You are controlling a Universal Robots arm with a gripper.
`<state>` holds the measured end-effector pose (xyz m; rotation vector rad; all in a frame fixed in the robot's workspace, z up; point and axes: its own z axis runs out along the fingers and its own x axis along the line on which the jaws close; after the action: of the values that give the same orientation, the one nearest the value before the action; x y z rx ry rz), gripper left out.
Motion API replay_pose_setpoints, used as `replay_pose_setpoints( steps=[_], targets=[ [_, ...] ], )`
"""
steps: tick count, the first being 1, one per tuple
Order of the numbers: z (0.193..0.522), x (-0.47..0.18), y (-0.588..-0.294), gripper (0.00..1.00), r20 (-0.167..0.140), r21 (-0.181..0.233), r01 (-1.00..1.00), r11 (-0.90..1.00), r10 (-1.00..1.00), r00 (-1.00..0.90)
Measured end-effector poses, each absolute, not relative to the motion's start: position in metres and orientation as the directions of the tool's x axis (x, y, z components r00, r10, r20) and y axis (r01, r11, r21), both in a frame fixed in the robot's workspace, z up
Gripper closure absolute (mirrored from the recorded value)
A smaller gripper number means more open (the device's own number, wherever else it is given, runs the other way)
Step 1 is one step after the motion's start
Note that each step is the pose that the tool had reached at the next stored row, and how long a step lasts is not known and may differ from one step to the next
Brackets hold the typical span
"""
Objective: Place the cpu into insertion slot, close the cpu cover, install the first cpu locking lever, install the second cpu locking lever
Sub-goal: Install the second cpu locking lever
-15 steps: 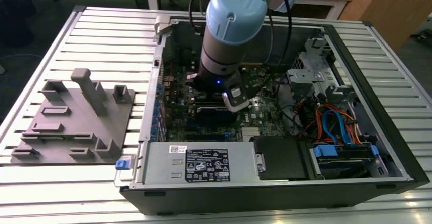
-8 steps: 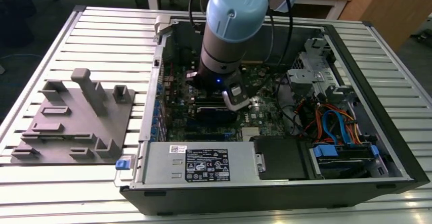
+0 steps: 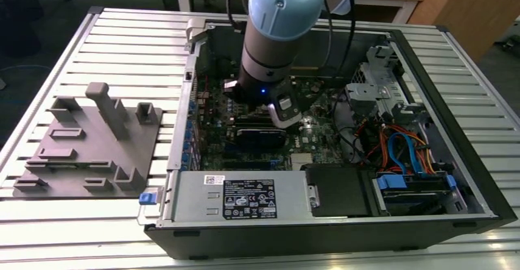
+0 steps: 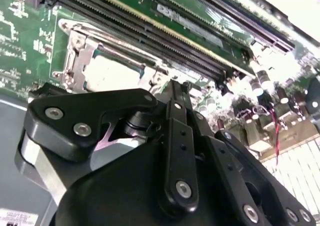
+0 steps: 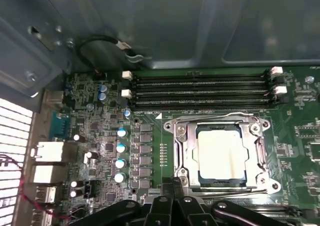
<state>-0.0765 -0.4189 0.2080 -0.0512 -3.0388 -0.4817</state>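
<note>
The cpu (image 5: 221,153), with a pale silvery top, lies flat in the insertion slot (image 5: 260,127) on the green board. The cpu cover (image 5: 187,147), a silvery frame, lies down around it, and the chip shows through its window. Thin wire levers (image 5: 220,116) run along the frame's edges. My gripper (image 5: 172,182) hovers just beside the slot's edge with its black fingers together and nothing between them. The second wrist view has the cpu (image 4: 107,72) beyond my gripper (image 4: 175,88). In the exterior view my gripper (image 3: 286,121) hangs over the middle of the open computer case.
Long black memory slots (image 5: 200,88) run beside the socket, and several capacitors (image 5: 121,148) stand on its other side. The case wall (image 5: 150,26) rises behind. A power supply (image 3: 235,197), drive cage with blue cables (image 3: 406,151) and grey fixture plate (image 3: 89,142) surround the work area.
</note>
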Motion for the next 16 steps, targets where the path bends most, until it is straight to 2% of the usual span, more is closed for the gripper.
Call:
replay_pose_setpoints(
  steps=[7, 16],
  targets=[
    [0.226, -0.077, -0.419, 0.90, 0.069, 0.309, 0.043, 0.950, 0.023, -0.997],
    [0.226, -0.077, -0.419, 0.90, 0.069, 0.310, 0.043, 0.950, 0.023, -0.997]
  ],
)
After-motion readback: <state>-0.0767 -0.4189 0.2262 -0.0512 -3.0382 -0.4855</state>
